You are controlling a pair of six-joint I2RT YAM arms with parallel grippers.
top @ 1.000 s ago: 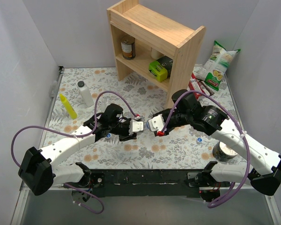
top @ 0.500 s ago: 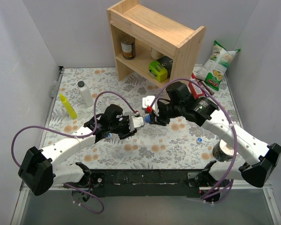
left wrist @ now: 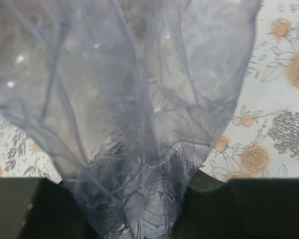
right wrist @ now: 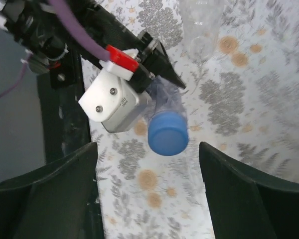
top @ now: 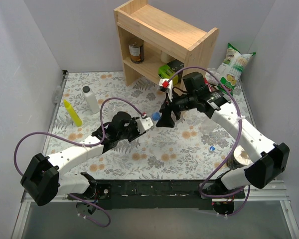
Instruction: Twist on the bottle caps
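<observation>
My left gripper [top: 145, 122] is shut on a crumpled clear bottle [left wrist: 129, 99] that fills the left wrist view. A blue cap [right wrist: 168, 133] sits on that bottle's neck, and it also shows in the top view as the blue cap [top: 155, 116]. My right gripper [right wrist: 147, 154] is open, its dark fingers [right wrist: 45, 194] standing wide on either side of the cap and clear of it. From above, the right gripper [top: 165, 119] hovers just right of the cap. A second clear bottle [right wrist: 202, 25] lies on the mat. A loose blue cap [top: 212, 148] rests on the mat at the right.
A wooden shelf [top: 164, 40] stands at the back with a can [top: 135, 50] and a green pack [top: 168, 74]. At the left are a white bottle [top: 90, 98] and a yellow squeeze bottle [top: 72, 112]. A snack bag [top: 231, 67] and a tin [top: 237, 160] are on the right.
My right gripper has opened, let go of the cap and drawn back up toward the shelf. The left gripper has kept hold of the bottle and shifted slightly toward the back.
</observation>
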